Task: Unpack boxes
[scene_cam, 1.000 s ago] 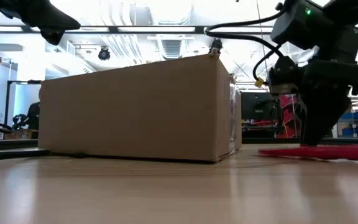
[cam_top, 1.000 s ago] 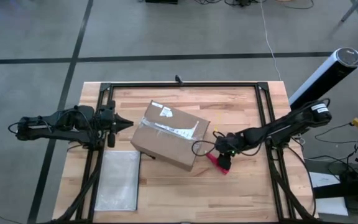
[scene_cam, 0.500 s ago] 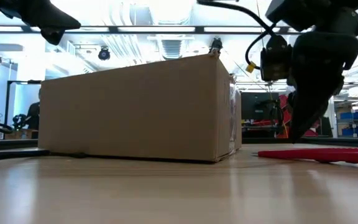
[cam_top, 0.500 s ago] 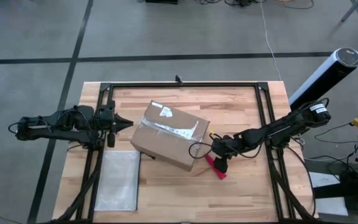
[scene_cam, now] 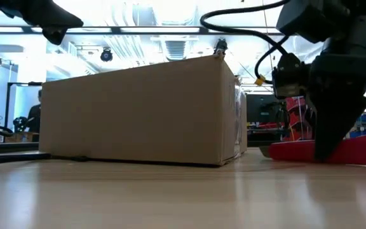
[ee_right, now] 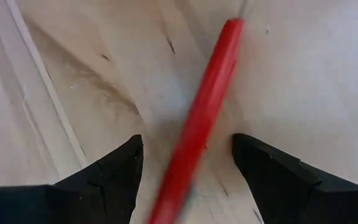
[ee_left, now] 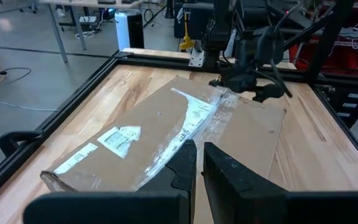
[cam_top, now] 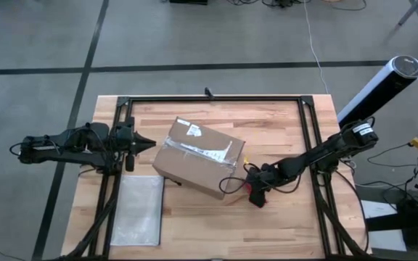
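Since a second ago only my right arm and the red knife have moved: the arm has dropped lower and shifted toward the front of the bench, and the knife now sits between its fingers instead of off to one side. Left arm, box and pouch haven't budged.

Left to right:

- Left pincer (cam_top: 151, 143): pressed together, empty, hovering above the bench (cam_top: 281, 123) just off the box's left edge. Waiting.
- Zip pouch (cam_top: 138, 210): flat at the front-left of the bench, well apart from the action.
- Box (cam_top: 198, 156): mid-bench, sitting skewed, flaps closed, tape strip and white label on top. Nothing unpacked yet.
- Right pincer (ee_right: 188, 163): spread, straddling the red knife (ee_right: 201, 121) just off the box's right front corner (scene_cam: 224, 108). Knife not pinched yet; the low view shows it lying flat on the wood.

Risks as I see them:

- Knife runs diagonally between the fingers, not square. Closing now could spin it or squirt it out.
- Thin handle flat on the wood: fingertips may scrape the bench or ride over it and close on nothing.
- Wrist cable loops hang close to the box corner; a snag there could drag the box.
- Can't tell blade state or which end faces forward. A wrong-end grip spoils the tape cut.
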